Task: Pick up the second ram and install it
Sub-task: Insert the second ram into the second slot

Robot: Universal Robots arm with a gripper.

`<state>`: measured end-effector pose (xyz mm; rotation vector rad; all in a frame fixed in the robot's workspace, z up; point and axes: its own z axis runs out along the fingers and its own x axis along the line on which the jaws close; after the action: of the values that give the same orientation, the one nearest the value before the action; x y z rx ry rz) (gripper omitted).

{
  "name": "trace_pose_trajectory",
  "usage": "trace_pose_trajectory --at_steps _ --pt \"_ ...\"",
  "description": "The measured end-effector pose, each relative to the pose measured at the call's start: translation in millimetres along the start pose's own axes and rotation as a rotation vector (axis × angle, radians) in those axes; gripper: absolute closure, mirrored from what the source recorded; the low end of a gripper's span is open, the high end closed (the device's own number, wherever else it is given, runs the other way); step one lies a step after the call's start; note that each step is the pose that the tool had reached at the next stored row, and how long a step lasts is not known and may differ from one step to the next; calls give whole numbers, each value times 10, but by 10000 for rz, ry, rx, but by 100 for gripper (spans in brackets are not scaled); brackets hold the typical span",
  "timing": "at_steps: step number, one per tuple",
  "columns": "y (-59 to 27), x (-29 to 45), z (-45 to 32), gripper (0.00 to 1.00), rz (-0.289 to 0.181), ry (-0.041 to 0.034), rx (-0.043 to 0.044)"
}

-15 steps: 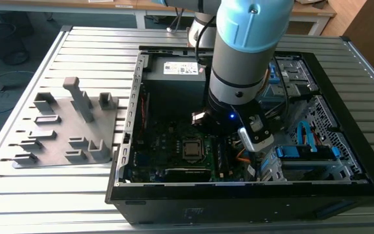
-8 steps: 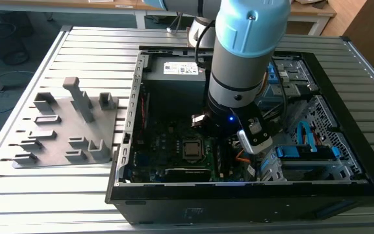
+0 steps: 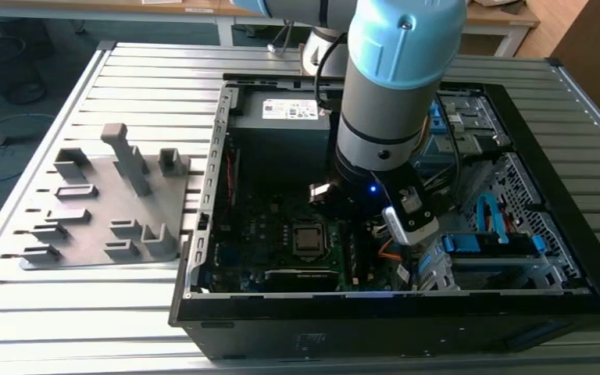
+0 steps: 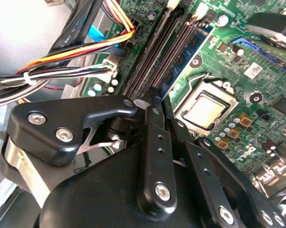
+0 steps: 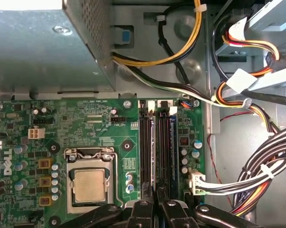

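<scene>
Hovering low inside the computer case (image 3: 508, 101), the gripper (image 5: 155, 202) has its fingers closed together over the memory slots (image 5: 157, 147). The second ram (image 4: 183, 47), a thin dark blue stick, appears seated in its slot beside the processor (image 5: 89, 184); installation looks nearly finished.

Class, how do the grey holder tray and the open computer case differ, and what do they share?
The grey holder tray is pale and flat with upright blocks; the computer case is black and deep-walled. The tray lies clear of the arm, which reaches into the case. Both rest on the slatted table.
</scene>
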<state>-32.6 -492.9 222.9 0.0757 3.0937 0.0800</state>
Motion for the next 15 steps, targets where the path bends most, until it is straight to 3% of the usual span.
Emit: trace_pose_trajectory --at_steps 6,15 --pt "0 -1 17 86 -4 -2 63" --pt "0 -1 23 86 -203 7 54"
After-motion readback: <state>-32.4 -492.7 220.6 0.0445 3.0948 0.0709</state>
